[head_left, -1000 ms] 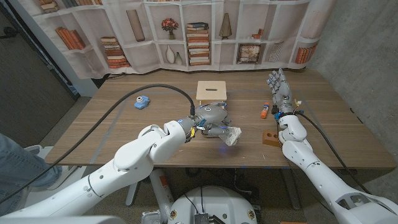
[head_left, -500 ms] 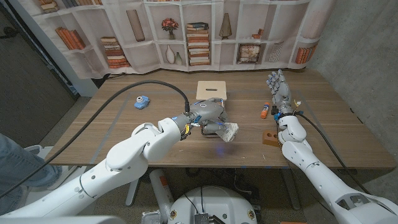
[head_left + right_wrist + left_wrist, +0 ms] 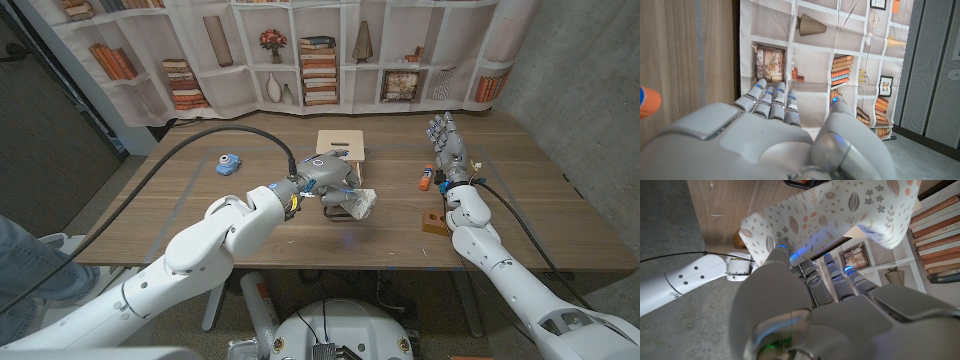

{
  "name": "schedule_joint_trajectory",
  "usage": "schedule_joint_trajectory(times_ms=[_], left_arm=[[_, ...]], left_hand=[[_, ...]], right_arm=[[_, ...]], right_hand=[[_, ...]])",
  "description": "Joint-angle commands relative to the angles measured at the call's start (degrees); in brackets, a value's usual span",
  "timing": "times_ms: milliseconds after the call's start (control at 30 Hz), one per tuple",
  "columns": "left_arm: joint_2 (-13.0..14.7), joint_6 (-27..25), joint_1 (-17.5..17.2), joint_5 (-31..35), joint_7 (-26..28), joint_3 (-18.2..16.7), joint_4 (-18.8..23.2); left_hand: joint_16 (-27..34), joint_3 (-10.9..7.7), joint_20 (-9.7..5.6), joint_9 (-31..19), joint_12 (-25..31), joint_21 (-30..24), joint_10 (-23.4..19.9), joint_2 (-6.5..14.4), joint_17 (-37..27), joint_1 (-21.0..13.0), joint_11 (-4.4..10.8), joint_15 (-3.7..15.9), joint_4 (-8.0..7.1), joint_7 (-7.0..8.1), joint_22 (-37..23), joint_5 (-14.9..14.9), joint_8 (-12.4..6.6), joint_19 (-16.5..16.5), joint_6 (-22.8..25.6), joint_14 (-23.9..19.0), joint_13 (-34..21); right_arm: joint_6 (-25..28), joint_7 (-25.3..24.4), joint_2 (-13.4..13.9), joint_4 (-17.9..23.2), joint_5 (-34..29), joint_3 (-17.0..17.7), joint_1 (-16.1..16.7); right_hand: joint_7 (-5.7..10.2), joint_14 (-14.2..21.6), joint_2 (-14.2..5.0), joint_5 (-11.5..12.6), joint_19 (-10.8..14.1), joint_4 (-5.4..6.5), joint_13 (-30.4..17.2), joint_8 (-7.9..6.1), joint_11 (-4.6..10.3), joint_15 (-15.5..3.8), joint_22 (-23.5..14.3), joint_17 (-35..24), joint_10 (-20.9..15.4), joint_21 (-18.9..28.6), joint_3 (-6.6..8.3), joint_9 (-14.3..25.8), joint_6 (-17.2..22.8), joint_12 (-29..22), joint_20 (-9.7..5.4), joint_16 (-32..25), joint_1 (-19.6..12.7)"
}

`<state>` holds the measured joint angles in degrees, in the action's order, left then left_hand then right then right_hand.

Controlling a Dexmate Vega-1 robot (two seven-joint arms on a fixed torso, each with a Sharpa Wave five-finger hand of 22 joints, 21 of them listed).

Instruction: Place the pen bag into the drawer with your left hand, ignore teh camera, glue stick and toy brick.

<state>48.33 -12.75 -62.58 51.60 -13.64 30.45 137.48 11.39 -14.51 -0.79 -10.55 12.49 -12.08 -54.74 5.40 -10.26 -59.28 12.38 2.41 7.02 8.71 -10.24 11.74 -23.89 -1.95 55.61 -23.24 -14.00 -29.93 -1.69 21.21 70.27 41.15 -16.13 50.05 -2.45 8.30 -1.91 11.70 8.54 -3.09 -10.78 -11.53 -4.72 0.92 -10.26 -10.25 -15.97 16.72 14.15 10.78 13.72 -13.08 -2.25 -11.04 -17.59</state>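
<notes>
Left hand (image 3: 328, 178): holds the pen bag (image 3: 359, 204), lifted off the table.
Drawer (image 3: 340, 146): just past the fingers, probably open.
Next: carry forward, lower gently, then let go.

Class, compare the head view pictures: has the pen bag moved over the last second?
Yes. The left hand has carried the pen bag away from the table's near edge, closer to the wooden drawer.

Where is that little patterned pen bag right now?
In the head view the pen bag is held by the left hand near the table's middle, just in front of the wooden drawer.
</notes>
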Motion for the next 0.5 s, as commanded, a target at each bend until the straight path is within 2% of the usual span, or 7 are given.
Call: schedule_joint_trajectory(times_ms=[33,500], left_arm=[[-0.7,-0.9,1.2,-0.9,1.3,-0.5,-1.6],[-0.8,-3.3,1.6,-1.1,2.8,-0.7,-1.8]], left_hand=[[-0.2,-0.2,0.06,-0.3,-0.1,0.1,-0.4,-0.2,-0.2,-0.4,-0.11,8.48,-0.45,0.14,-0.2,0.0,0.13,-0.4,0.0,-0.5,-0.1],[-0.2,-0.27,0.17,-0.3,-0.2,0.1,-0.7,-0.4,-0.2,-0.5,-0.08,8.36,-0.39,0.2,-0.2,0.0,0.08,-0.6,0.2,-0.8,-0.2]], right_arm=[[0.1,-0.2,-0.2,-0.5,-0.1,-0.1,-0.1],[0.4,-0.1,0.4,0.0,0.0,0.1,0.0]], right_hand=[[-0.03,0.5,-0.17,0.1,0.7,-0.33,-0.3,0.21,0.07,-0.01,-0.2,-0.3,-0.6,-0.1,0.27,0.2,0.6,0.1,-0.08,0.2,-0.3],[-0.07,0.5,-0.16,0.1,0.7,-0.39,-0.3,0.21,-0.23,0.02,-0.2,-0.3,-0.6,-0.2,0.25,0.2,0.6,0.1,-0.07,0.2,-0.3]])
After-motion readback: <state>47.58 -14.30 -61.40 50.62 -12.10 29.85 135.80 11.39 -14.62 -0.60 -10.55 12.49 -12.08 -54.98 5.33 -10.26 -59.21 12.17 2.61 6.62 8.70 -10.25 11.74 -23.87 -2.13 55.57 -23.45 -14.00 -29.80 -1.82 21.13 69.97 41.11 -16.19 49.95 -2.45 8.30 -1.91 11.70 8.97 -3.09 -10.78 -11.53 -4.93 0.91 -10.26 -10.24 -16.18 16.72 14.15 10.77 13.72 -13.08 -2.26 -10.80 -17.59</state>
